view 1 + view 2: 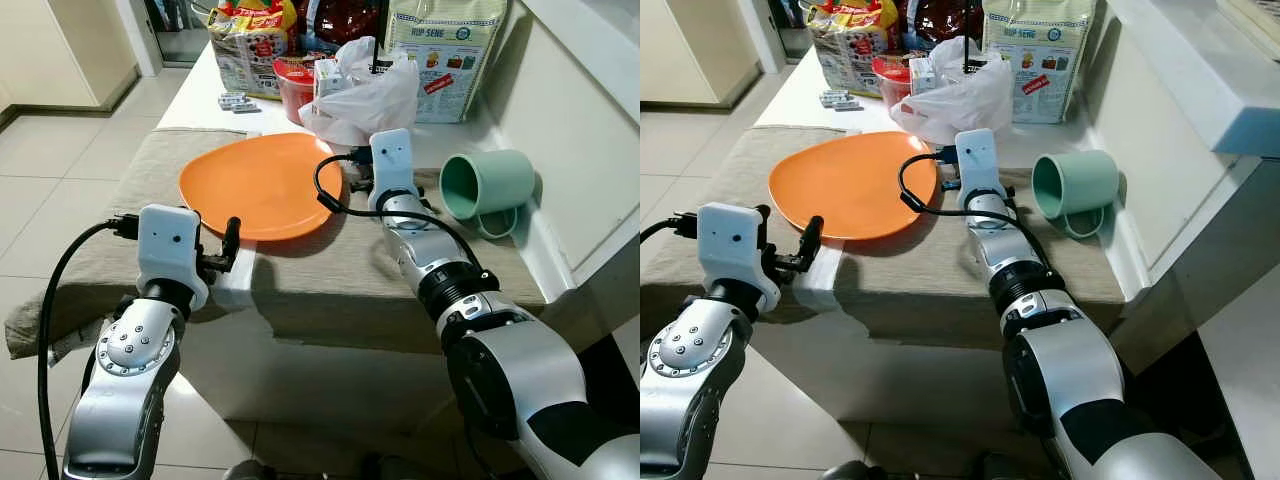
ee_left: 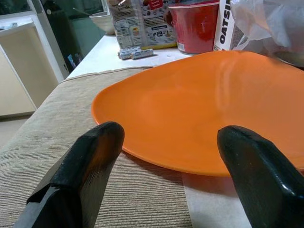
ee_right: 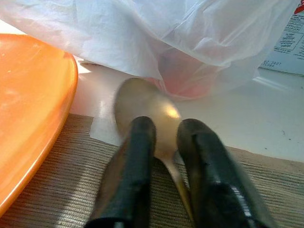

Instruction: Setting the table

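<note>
An orange plate (image 1: 262, 185) lies on the beige table mat (image 1: 150, 170). My left gripper (image 2: 171, 142) stands open at the plate's near rim, one finger (image 2: 90, 166) on each side and nothing between them. My right gripper (image 3: 167, 128) is slightly open over a golden spoon (image 3: 142, 102), whose bowl points at the white plastic bag (image 3: 190, 42), just right of the plate (image 3: 28, 95). The spoon's handle runs back between the fingers, low over the mat. A green mug (image 1: 487, 185) lies on its side at the mat's right end, right of my right wrist (image 1: 392, 165).
Behind the plate stand a white plastic bag (image 1: 365, 95), a red tub (image 1: 295, 85) and food packets (image 1: 250, 40), with a large printed pouch (image 1: 445, 50) to their right. A wall ledge (image 1: 580, 150) runs along the table's right. The table's front edge (image 1: 330, 300) is by my arms.
</note>
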Available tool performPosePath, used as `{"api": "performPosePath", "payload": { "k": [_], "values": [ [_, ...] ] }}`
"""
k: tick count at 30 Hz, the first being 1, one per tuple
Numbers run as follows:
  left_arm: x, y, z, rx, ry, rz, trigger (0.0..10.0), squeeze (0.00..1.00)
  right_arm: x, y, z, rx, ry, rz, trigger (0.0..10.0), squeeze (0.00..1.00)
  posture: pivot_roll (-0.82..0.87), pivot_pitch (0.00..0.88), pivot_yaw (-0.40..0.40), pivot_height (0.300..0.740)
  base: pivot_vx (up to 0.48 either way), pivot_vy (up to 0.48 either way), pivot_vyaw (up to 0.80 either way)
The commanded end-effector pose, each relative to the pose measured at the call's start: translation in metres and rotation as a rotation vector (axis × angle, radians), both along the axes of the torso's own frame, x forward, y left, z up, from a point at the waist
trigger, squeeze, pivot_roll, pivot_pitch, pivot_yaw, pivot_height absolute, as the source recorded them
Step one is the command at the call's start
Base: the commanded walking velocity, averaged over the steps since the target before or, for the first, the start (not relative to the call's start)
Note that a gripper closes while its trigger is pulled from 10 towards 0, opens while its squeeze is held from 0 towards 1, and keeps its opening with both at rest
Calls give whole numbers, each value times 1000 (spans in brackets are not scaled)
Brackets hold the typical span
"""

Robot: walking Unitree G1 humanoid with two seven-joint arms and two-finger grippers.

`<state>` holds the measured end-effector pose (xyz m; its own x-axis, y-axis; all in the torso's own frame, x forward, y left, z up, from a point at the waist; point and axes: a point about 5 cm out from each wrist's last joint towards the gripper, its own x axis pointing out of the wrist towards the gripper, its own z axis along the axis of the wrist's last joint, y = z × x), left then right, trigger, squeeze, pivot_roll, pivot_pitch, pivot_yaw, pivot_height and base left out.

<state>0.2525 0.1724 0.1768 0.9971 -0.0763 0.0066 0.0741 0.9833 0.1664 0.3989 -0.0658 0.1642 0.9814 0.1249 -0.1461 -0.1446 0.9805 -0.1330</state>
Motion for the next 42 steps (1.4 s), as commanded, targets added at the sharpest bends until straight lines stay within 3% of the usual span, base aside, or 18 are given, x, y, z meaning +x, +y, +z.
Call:
{"api": "performPosePath", "payload": {
  "k": [1,10,20,21,28,38,40,41,42],
  "values": [
    [-2,-2,5,7,-15,-10,10000,0,-14,3,-40,-7,165,15,0,0,61,125,46,740,0,0,0],
    [-1,-2,4,6,-14,-7,10000,0,-12,3,-34,1,124,8,0,0,61,128,45,740,0,0,0],
    [2,-2,5,4,-20,-5,10000,0,-5,7,-4,-47,-71,7,0,0,54,120,44,740,0,0,0],
    [2,-1,5,3,-22,-5,10000,0,-3,7,6,-59,-130,7,0,0,53,118,44,740,0,0,0],
    [3,-1,6,1,-26,-5,10000,0,1,11,35,0,-252,25,0,0,49,114,45,740,0,0,0],
    [5,-2,6,-2,-31,-7,10000,0,1,13,52,25,-324,46,0,0,42,107,44,740,0,0,0],
    [5,-2,6,-2,-31,-7,10000,0,2,13,50,32,-296,42,0,0,42,107,44,740,0,0,0],
    [5,-2,6,-2,-31,-7,10000,0,2,11,47,34,-271,32,9529,0,43,107,45,740,0,0,0],
    [5,-2,6,-2,-32,-7,10000,0,2,10,43,32,-248,31,10000,404,42,108,44,740,0,0,0]
  ]
}}
